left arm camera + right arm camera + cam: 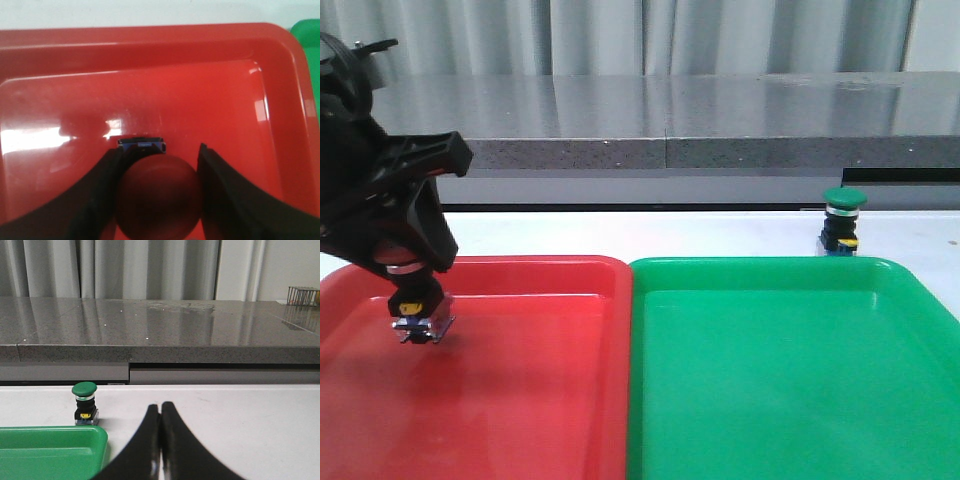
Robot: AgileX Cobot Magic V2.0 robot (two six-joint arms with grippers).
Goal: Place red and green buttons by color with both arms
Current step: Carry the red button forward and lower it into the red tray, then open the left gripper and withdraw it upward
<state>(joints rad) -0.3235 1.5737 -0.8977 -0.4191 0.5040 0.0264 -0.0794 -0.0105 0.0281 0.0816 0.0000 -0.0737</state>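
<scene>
Left gripper [159,172] pinches the red button [159,200] by its smooth cap, low over the red tray [540,400] at the frame's left. Small, rigid, light; that domed cap looks slippery, so the collar seems safer. Right gripper [160,450] is closed, empty. Green button [843,220] stands upright behind the green tray [770,400], upper right.

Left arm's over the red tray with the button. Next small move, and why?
Probably lower a touch and open the left end effector. It is shut on the red button, whose base hangs at or just above the floor of the red tray, the matching colour. The green button sits on the table beyond the green tray; the right end effector is shut and empty.
</scene>
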